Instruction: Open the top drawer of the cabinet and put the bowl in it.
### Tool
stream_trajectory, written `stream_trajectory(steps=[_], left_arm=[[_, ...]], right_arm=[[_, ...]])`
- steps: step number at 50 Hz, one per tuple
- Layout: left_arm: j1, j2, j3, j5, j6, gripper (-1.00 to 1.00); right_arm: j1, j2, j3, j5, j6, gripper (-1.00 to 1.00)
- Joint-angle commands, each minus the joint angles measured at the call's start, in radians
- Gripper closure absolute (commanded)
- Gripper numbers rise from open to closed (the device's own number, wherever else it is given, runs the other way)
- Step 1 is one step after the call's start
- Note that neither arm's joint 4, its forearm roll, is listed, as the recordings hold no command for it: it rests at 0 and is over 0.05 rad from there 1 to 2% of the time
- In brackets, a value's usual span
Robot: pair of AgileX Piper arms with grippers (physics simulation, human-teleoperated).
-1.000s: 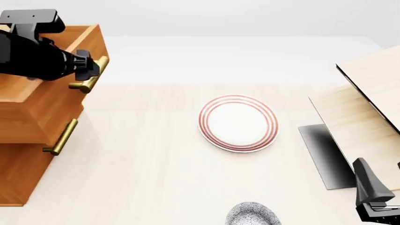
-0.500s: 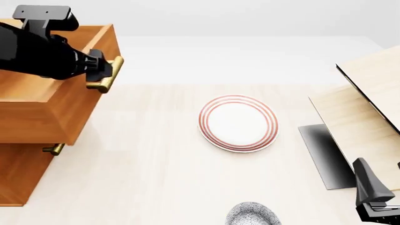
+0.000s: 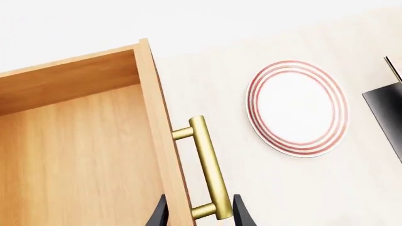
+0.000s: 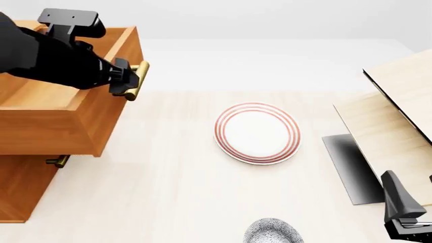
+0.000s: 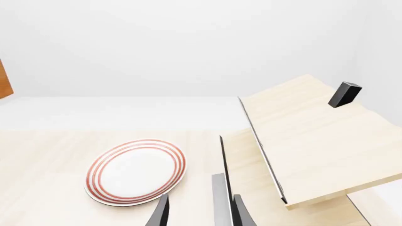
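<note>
The left gripper (image 4: 128, 81) is clamped on the brass bar handle (image 3: 208, 165) of the pulled-out orange-brown wooden top drawer (image 4: 81, 119), while the right gripper (image 5: 198, 213) hangs parted and empty.

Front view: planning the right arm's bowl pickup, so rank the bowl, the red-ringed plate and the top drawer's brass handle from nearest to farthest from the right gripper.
1. bowl, near edge, to its left.
2. plate, table centre.
3. brass handle, far left, at the left gripper.

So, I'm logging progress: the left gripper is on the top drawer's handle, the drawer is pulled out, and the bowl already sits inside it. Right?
Not quite. The left gripper is on the top drawer's handle and the drawer is out, but the bowl is not inside it: the front view shows it on the table at the near edge.
</note>
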Motion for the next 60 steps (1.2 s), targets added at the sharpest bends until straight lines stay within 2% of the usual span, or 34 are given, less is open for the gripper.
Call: stream_trajectory(steps=[1, 14, 33, 55, 58, 59, 60], left_arm=[[-0.033, -0.001, 0.002, 0.004, 0.01, -1.0], [-0.039, -0.024, -0.012, 0.026, 0.029, -1.0], [-0.026, -0.093, -0.091, 0.111, 0.078, -1.0], [-0.023, -0.154, -0.117, 0.162, 0.13, -1.0], [-0.02, -0.168, -0.116, 0.168, 0.156, -1.0], [0.02, -0.204, -0.096, 0.171, 0.226, -1.0], [0.044, -0.226, -0.086, 0.175, 0.252, -1.0]], right_arm=[[0.0, -0.002, 0.001, 0.0, 0.0, -1.0], [0.0, -0.002, 0.001, 0.0, 0.0, -1.0], [0.0, -0.002, 0.001, 0.0, 0.0, -1.0], [0.0, -0.002, 0.001, 0.0, 0.0, -1.0], [0.0, -0.002, 0.001, 0.0, 0.0, -1.0], [0.0, -0.002, 0.001, 0.0, 0.0, -1.0], [0.0, -0.002, 0.001, 0.0, 0.0, -1.0]])
